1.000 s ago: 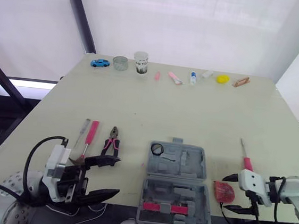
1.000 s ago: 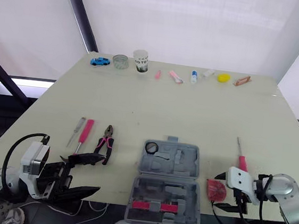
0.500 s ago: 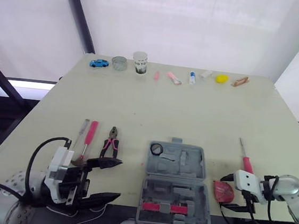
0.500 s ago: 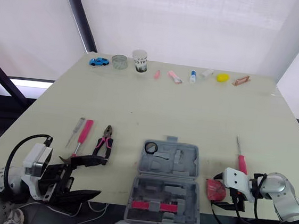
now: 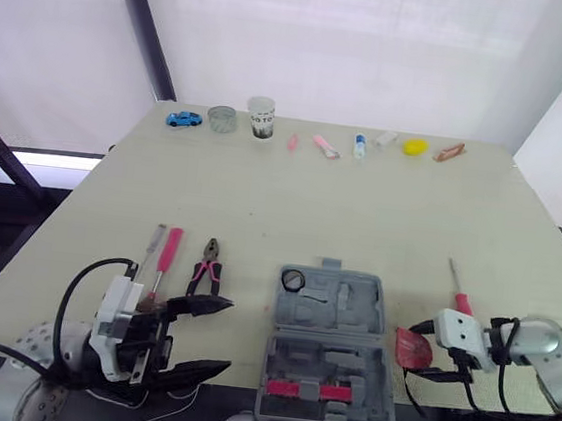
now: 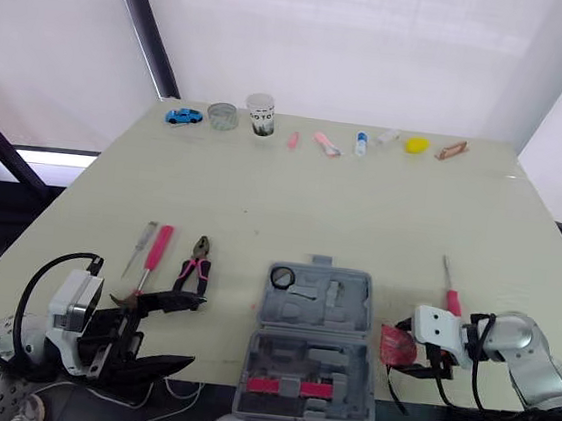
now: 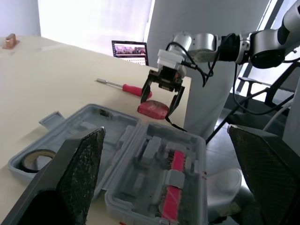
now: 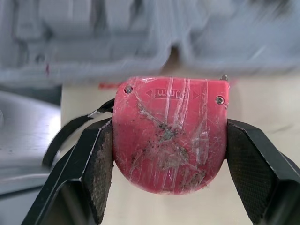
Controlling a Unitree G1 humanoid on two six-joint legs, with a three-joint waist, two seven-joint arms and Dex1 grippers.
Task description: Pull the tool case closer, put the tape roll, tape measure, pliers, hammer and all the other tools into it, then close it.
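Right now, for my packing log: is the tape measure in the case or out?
Out. The red tape measure is clamped in the right claw, beside the open case, not inside it.

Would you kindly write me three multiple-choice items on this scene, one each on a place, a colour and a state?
1. The tape roll lies in the case's: A. near half B. far half C. neither half
2. The tape measure is: A. red B. yellow C. blue
3. The right end effector is: A. open, empty B. shut on nothing C. shut on the tape measure
Answers: 1 B, it sits in the far half's corner; 2 A, its shell is red; 3 C, both fingers press its sides.
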